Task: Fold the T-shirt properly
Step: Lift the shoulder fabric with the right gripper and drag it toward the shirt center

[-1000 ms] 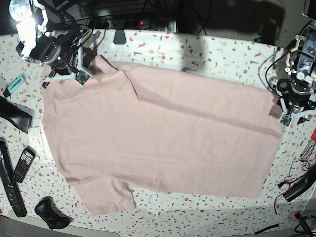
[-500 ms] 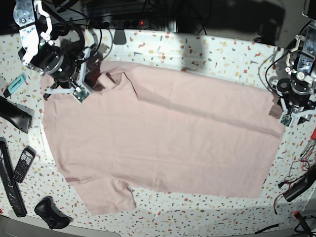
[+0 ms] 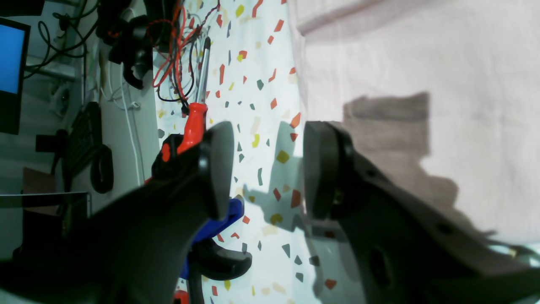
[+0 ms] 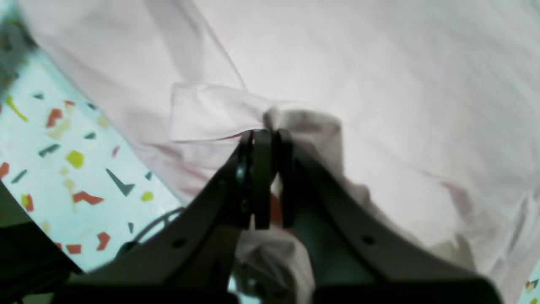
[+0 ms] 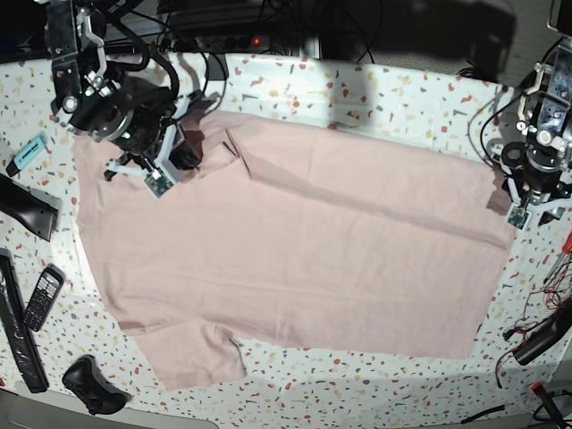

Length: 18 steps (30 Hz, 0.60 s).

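Right gripper (image 4: pixel 268 147) pinches a bunched fold of soft pink T-shirt (image 4: pixel 379 84).

Left table (image 5: pixel 375 89) edge crowded: phone (image 5: pixel 42 298), black controller (image 5: pixel 92 385). Right edge: tangled wires (image 5: pixel 554 268), red-handled screwdriver (image 3: pixel 192 126). T-shirt (image 5: pixel 304 250) middle unobstructed.

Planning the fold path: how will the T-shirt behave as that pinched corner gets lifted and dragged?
Probably floppy: the T-shirt bunches and creases around the shut right gripper. It will likely drape and trail rather than hold shape. It seems light, since a small pinch raises a fold.
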Available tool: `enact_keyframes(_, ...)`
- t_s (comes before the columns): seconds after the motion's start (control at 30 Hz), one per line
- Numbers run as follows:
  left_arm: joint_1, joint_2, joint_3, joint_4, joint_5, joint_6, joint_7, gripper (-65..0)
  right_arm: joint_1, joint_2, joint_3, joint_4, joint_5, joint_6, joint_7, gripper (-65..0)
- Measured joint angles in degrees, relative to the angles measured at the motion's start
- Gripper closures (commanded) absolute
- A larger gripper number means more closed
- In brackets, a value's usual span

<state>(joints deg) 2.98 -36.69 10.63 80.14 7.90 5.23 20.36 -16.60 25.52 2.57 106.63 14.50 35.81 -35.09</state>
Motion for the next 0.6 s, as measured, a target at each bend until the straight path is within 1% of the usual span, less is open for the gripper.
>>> enact_keyframes(0.1,0.0,0.0,0.0,0.0,0.0,0.0,-0.3,-25.8,0.0,0.0,0.0,0.0,2.4,0.0,0.0,0.0)
enact_keyframes(0.23,0.0,0.0,0.0,0.0,0.0,0.0,-0.2,-25.8,0.0,0.0,0.0,0.0,9.1,0.2,0.0,0.0)
enact_keyframes(0.37,0.0,0.0,0.0,0.0,0.0,0.0,-0.2,-25.8,0.0,-0.2,0.0,0.0,13.0,0.2,0.0,0.0)
enact_keyframes(0.53,0.0,0.0,0.0,0.0,0.0,0.0,-0.2,-25.8,0.1,-2.9,0.0,0.0,18.4,0.2,0.2,0.0)
enact_keyframes(0.6,0.0,0.0,0.0,0.0,0.0,0.0,-0.2,-25.8,0.3,-4.9,0.0,0.0,19.0,0.2,0.2,0.0)
